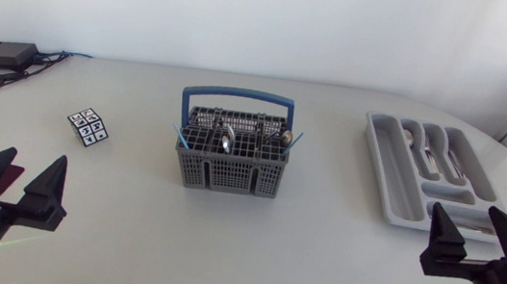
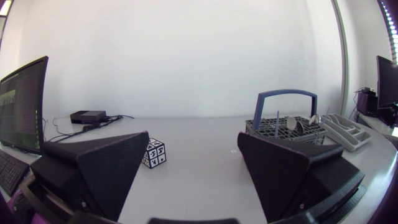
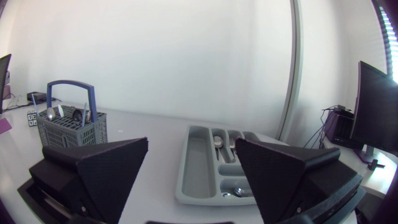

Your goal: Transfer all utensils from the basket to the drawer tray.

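Both hands sat at the near edge of the worktop (image 1: 308, 251), the left hand (image 1: 35, 162) and the right hand (image 1: 467, 215) each spread wide with nothing between the fingers, and both arms were held low and aimed across the surface. Ahead and between them stood the basket (image 1: 228, 174), its utensils (image 1: 227, 139) propped roughly upright with bowls above the rim, so a pick would probably need to drop in from above. It looked slightly nearer the left hand, while the tray (image 1: 387, 173), already holding some cutlery, lay just ahead of the right hand.
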Action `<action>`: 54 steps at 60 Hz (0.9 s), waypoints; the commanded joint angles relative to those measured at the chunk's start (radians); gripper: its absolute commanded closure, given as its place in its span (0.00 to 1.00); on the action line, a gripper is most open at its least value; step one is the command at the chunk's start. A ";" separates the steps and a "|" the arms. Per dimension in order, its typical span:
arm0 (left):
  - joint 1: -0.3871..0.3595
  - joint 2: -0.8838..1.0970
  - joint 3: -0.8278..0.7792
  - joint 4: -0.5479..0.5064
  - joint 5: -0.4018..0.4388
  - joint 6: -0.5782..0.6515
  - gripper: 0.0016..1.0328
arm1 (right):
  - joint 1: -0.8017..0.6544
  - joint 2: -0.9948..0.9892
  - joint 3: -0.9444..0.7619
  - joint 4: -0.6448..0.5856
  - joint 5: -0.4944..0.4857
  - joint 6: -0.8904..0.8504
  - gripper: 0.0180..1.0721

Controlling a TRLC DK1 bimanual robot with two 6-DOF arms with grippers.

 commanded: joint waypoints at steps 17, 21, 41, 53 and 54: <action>0.010 -0.010 -0.036 0.006 -0.008 0.000 0.04 | 0.008 -0.006 -0.021 0.003 0.006 0.024 0.04; 0.014 -0.010 -0.027 0.009 -0.008 0.003 0.04 | 0.010 -0.006 -0.021 0.006 0.009 0.023 0.04; 0.031 0.004 0.059 -0.034 -0.010 0.002 0.04 | 0.021 -0.001 -0.002 0.009 0.018 0.012 0.04; 0.011 0.108 0.147 -0.032 -0.008 -0.010 0.04 | 0.030 0.048 0.045 0.014 0.018 0.012 0.04; 0.010 0.122 0.154 -0.031 -0.008 -0.012 0.04 | 0.031 0.057 0.050 0.014 0.020 0.012 0.04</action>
